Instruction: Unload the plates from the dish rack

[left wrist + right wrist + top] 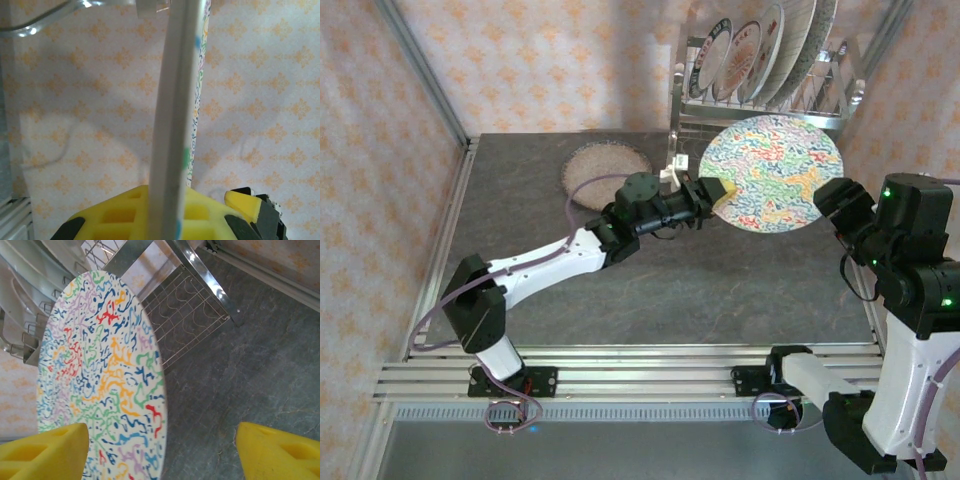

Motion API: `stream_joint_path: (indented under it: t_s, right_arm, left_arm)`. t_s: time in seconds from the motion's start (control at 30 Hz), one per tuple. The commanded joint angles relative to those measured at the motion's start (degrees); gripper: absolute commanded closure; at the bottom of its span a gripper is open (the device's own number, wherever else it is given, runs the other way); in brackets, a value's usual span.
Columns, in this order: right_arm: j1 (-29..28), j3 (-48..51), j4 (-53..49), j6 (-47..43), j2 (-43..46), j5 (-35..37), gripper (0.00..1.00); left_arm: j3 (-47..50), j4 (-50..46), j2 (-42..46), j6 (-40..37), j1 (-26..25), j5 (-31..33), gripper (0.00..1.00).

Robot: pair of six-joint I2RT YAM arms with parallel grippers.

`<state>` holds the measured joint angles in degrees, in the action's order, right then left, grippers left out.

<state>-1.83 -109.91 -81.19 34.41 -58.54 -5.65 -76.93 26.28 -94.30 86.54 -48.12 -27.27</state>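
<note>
A large plate (pixel 772 173) with a multicoloured squiggle pattern hangs above the table in front of the dish rack (pixel 760 118). My left gripper (pixel 713 196) is shut on its left rim. In the left wrist view the plate (pixel 175 125) stands edge-on between the yellow pads (pixel 115 215). My right gripper (pixel 840 197) is open at the plate's right rim. In the right wrist view its fingers (pixel 45 452) stand wide apart, with the plate's (pixel 100 380) edge between them untouched. Several more plates (pixel 750 60) stand upright in the rack's upper tier.
A speckled beige plate (pixel 608 168) lies flat on the grey table (pixel 720 290), left of the rack. The rack's chrome leg (pixel 200 270) and wire lower tier (pixel 185 315) lie just beyond the held plate. Patterned walls close in both sides.
</note>
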Motion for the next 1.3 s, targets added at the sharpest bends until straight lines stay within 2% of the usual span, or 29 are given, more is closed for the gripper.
stream_joint_path:
  t_s: [0.0, 0.27, 0.5, 0.57, 0.67, 0.83, 1.0, 1.17, 1.27]
  right_arm:
    - [-0.1, -1.8, -0.4, -5.9, -0.7, -3.8, 0.23]
    - [-0.2, -2.1, 3.3, -12.9, -2.6, -14.9, 0.23]
    - [-1.7, -1.7, 5.5, -14.7, -4.3, -18.9, 0.24]
    - [-5.3, -1.3, 6.3, -14.6, -4.9, -16.2, 0.24]
    - [-13.7, -1.5, 7.6, -14.0, -6.6, -10.3, 0.24]
    - [-25.5, -1.2, 12.1, -15.0, -8.5, -2.9, 0.25]
    - [-36.8, 0.6, 20.0, -20.2, -10.1, 2.5, 0.25]
    - [-45.3, 3.2, 28.1, -28.3, -11.7, 5.2, 0.25]
    - [-47.7, 5.8, 32.6, -32.0, -12.0, 5.2, 0.24]
  left_arm:
    - [0.8, -1.5, 5.1, -4.8, 1.5, -3.4, 1.0]
    - [7.2, -7.3, 12.1, -7.2, 5.2, -5.6, 1.0]
    - [13.7, -11.7, 19.2, -8.4, 8.3, -6.6, 1.0]
    - [15.9, -13.1, 21.5, -8.7, 9.6, -6.6, 1.0]
    - [19.0, -14.6, 24.9, -9.0, 12.4, -7.1, 1.0]
    - [23.1, -17.1, 30.1, -9.6, 18.5, -8.5, 1.0]
    - [26.5, -18.7, 33.6, -10.0, 26.3, -10.4, 1.0]
    - [28.9, -18.7, 35.1, -10.5, 33.1, -10.4, 1.0]
    - [30.1, -16.9, 34.6, -10.8, 35.9, -9.7, 1.0]
